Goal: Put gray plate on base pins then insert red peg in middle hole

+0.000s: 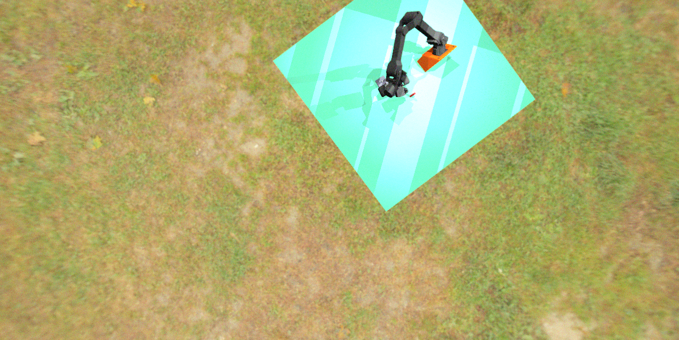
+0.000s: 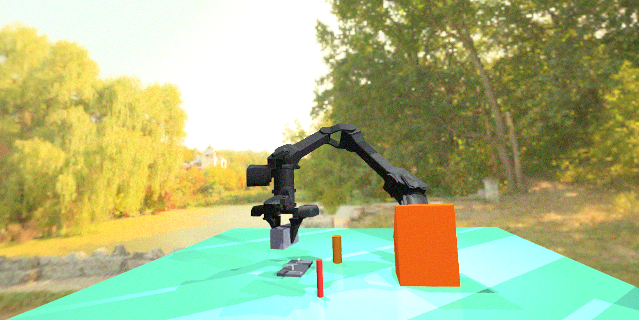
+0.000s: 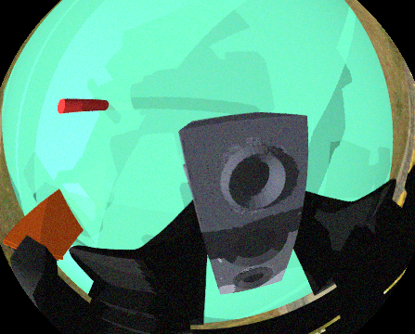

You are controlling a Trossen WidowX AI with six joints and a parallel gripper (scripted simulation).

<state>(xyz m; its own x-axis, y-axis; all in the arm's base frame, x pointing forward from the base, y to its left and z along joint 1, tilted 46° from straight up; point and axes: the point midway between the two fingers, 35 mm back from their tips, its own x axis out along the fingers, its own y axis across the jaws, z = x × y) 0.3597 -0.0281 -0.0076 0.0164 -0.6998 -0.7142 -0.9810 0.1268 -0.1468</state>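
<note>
My gripper [image 2: 284, 234] [image 3: 237, 195] is shut on the gray plate [image 2: 279, 238] [image 3: 200, 144], a thick block with round holes. It holds the plate in the air. The gray base [image 1: 379, 81] [image 2: 285, 272] lies on the table below, with two short pale pins upright. In the exterior view a clear gap shows between plate and base, and the plate appears slightly left of the base. The base is hidden in the wrist view and mostly covered by the arm in the top view. The red peg [image 1: 412, 94] [image 2: 319, 277] [image 3: 84, 106] stands upright beside the base, apart from the gripper.
An orange-brown cylinder [image 2: 337, 248] stands behind the red peg in the exterior view. The large orange block [image 1: 428, 60] [image 2: 426, 246] [image 3: 49, 223] stands at the arm's foot. The green table [image 1: 479, 114] [image 2: 147, 291] carries bright bands and shadows.
</note>
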